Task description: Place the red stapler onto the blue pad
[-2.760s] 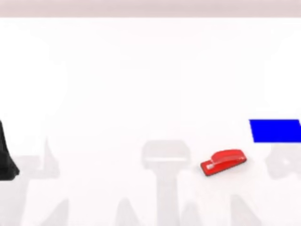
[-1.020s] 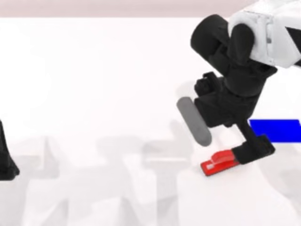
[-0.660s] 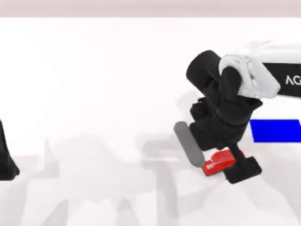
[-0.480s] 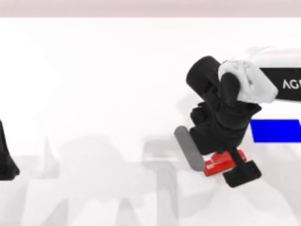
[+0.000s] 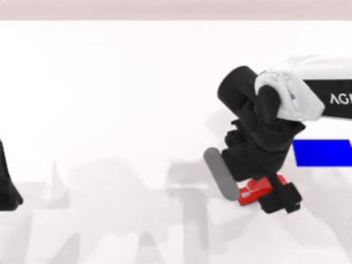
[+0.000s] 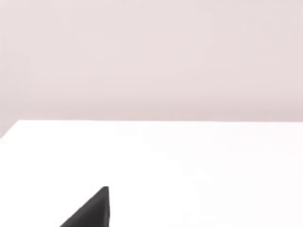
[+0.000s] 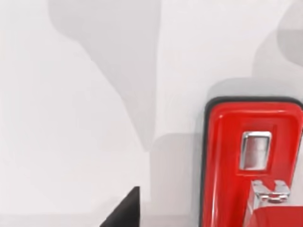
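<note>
Since 0.5 s ago the right gripper (image 5: 269, 190) has pulled its outer finger (image 5: 281, 199) in toward the red stapler (image 5: 254, 190); that finger now sits closer to the stapler's near side but still stands off it. Compared with 2.8 s ago, when the right arm was out of view and the stapler lay alone, the stapler is in about the same spot on the table (image 5: 121, 99).

Current state:
- Right gripper is down over the stapler's right-hand end, a finger covering part of that end in the top view. Jaws look narrowed around the stapler body, but the near finger still stands off it, so the stapler is not gripped yet.
- Stapler rests on the table, right of centre, near the front edge. Most of it shows in the top view.
- Right wrist view shows the stapler's red base (image 7: 246, 156) and pale metal strip close up, flat on the white surface.
- Blue pad (image 5: 322, 152) is just right of the gripper, at the table's right edge, apart from the stapler.
- Left arm (image 5: 6, 184) is parked at the far left edge.
</note>
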{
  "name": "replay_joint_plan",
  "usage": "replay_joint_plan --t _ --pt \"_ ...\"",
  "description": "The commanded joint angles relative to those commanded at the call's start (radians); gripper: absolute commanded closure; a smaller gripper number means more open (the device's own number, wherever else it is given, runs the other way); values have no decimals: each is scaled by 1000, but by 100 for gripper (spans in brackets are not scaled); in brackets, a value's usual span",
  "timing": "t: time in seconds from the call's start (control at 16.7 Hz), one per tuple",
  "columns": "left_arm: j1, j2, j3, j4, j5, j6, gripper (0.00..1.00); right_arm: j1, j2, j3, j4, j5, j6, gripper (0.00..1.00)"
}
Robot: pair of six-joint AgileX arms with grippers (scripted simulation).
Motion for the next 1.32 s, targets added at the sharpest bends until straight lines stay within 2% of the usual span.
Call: replay_joint_plan --t 0.48,1.08,1.32 --pt "0 0 0 0 0 0 0 0 0 0 0 0 0 98" --pt "0 0 0 0 0 0 0 -2 -2 3 -3 0 0 100" --pt "0 0 0 0 0 0 0 -1 -31 98 -120 0 -2 100"
